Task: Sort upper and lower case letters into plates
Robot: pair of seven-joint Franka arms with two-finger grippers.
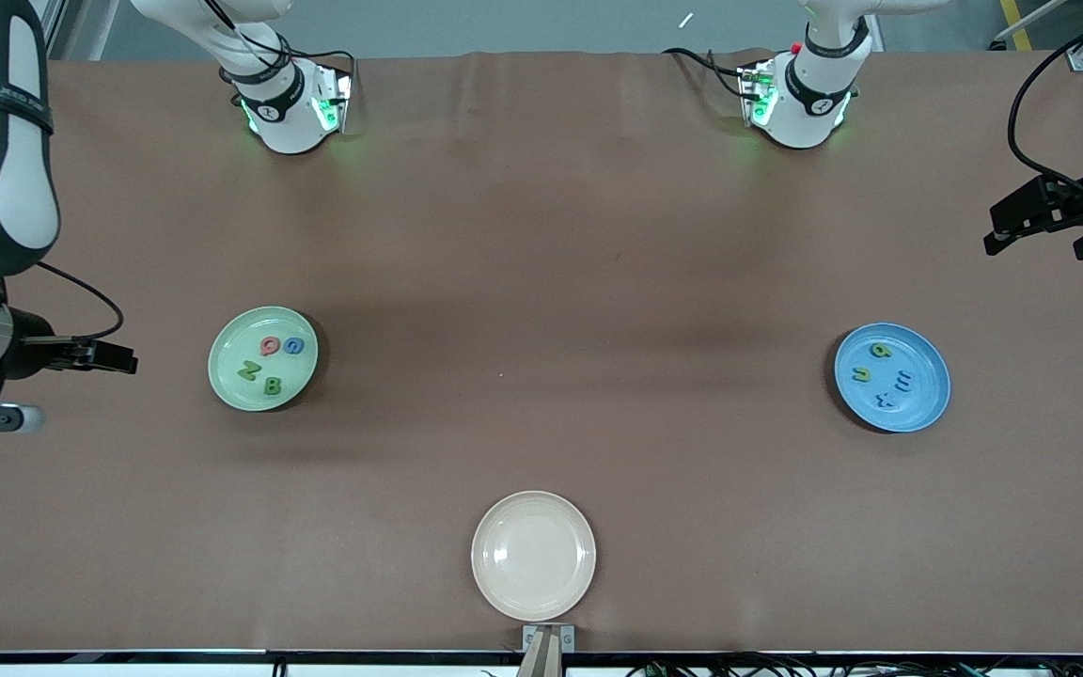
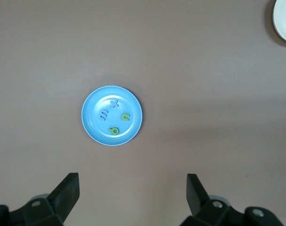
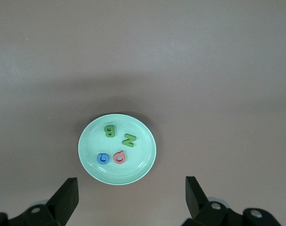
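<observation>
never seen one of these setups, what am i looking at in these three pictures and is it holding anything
Two robot arms stand at a brown table. The wide picture comes from a high camera facing them; the other two come from cameras on each arm's wrist, looking down.

A pale green plate toward the right arm's end holds a red Q, blue G, green N and green B. A bright blue plate toward the left arm's end holds four small letters, two blue and two green. An empty cream-white plate lies nearest the camera.

The left gripper and right gripper hang high above their plates, fingers open, holding nothing.
</observation>
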